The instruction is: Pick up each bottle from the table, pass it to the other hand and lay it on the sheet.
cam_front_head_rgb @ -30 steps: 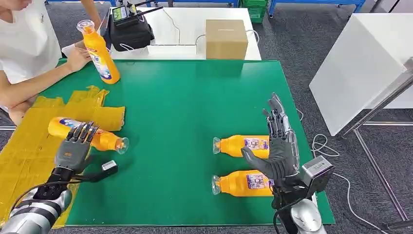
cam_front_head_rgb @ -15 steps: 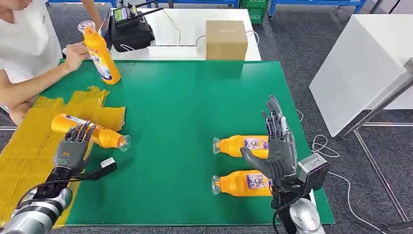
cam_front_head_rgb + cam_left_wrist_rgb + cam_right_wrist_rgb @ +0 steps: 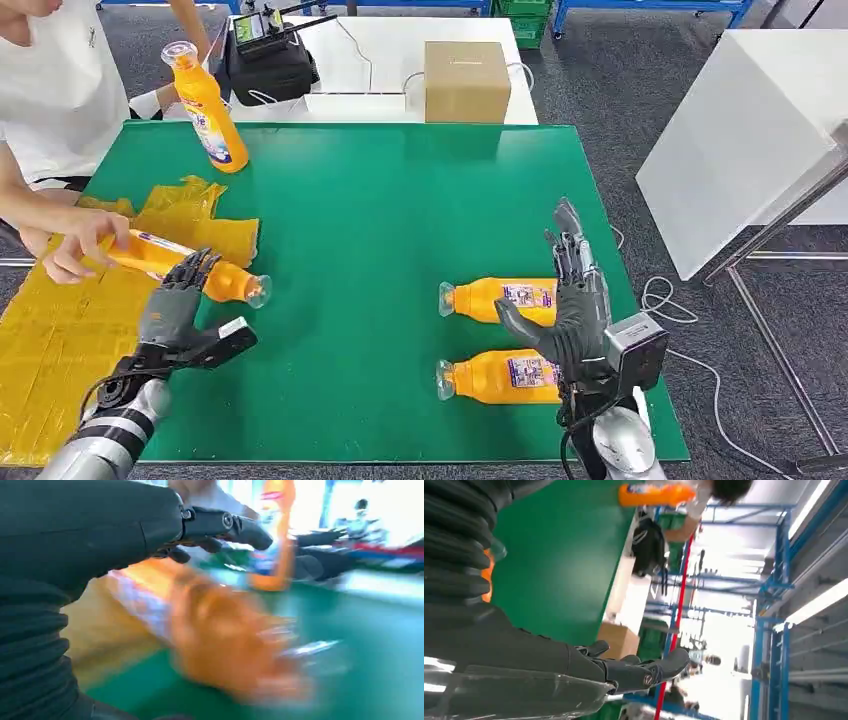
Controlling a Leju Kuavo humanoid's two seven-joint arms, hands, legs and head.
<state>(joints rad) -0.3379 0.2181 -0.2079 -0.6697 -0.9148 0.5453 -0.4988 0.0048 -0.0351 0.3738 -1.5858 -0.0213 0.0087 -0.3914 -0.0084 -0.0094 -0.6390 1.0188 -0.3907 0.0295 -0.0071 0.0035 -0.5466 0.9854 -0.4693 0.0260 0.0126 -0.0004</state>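
Two orange bottles wait on the green table by my right hand; a third lies on the yellow sheet.

My right hand [image 3: 575, 300] hovers with fingers spread and holds nothing, above the far bottle [image 3: 497, 297] and near bottle [image 3: 495, 377]. I judge them light, rigid, smooth plastic that rolls, so I'd wrap the labelled middle. My left hand [image 3: 178, 305] is empty, fingers apart, beside the bottle on the sheet [image 3: 185, 268], which a person's hand [image 3: 85, 240] touches.

Four orange bottles [image 3: 500, 297], one yellow sheet [image 3: 60, 330], one cardboard box [image 3: 466, 80].
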